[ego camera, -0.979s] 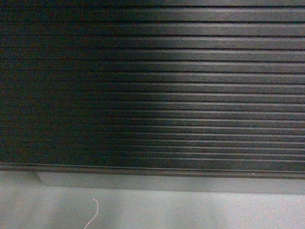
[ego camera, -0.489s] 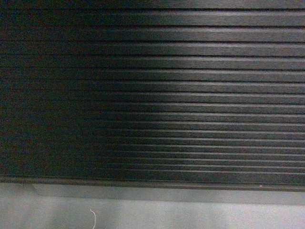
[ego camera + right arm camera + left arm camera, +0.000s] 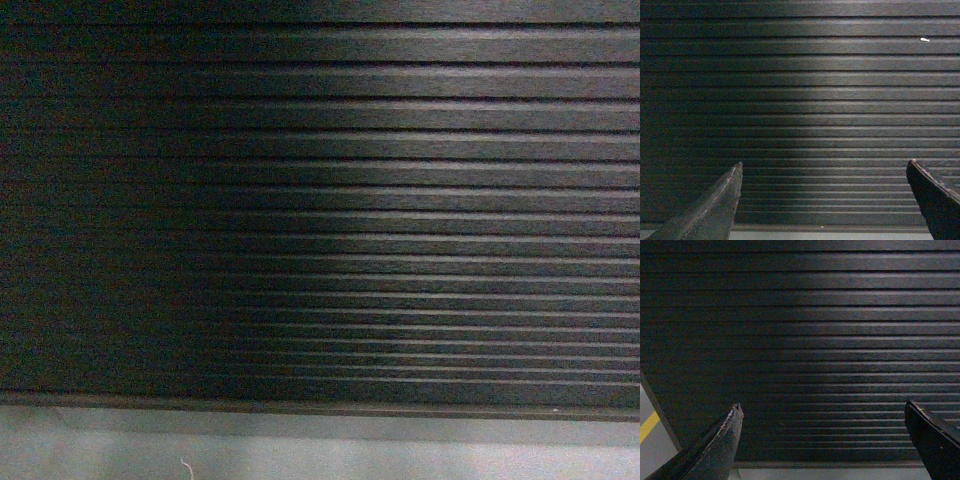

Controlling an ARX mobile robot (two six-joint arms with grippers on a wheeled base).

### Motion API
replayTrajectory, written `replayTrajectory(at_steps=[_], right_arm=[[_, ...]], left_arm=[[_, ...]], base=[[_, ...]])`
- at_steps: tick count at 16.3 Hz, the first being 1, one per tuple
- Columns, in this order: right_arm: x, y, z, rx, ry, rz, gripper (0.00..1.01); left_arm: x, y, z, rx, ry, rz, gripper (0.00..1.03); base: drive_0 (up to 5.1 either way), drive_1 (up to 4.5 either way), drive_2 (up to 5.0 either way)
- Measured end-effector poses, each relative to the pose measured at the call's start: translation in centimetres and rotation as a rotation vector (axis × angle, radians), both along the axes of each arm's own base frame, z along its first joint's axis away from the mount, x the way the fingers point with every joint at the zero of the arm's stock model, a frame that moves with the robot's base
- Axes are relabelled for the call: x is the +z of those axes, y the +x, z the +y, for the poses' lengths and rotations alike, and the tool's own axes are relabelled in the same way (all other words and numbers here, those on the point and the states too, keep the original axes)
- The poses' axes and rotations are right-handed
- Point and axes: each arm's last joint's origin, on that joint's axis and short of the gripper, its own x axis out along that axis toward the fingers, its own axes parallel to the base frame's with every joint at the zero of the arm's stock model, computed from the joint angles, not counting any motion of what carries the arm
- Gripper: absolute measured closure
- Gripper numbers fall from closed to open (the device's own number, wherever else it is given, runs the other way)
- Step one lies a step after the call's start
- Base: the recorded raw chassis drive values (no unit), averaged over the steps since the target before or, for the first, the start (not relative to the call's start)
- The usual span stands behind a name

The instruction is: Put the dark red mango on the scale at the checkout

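Close up: black ribbed-slat checkout front fills every view, grey plinth along bottom edge. Left gripper, right gripper both spread wide, empty. Mango, scale unseen.

checkout: black counter front of horizontal ribbed slats, filling nearly the whole head view from 9 to 3 o'clock
lighting: slats brighter toward 3 o'clock, darker toward 9 o'clock
base: grey plinth in a strip at 6 o'clock, under the lowest slat
wrist views: the same slats across both
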Motion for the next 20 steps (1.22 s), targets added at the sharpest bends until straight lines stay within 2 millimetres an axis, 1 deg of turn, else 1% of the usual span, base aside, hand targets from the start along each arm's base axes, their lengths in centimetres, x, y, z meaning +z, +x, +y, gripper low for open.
replayTrajectory(at_steps=[20], right_arm=[[0.01, 0.0, 0.0, 0.0, -0.001, -0.001, 0.03]], left_arm=[[0.0, 0.0, 0.0, 0.0, 0.0, 0.0, 0.05]], base=[[0.0, 0.0, 0.0]])
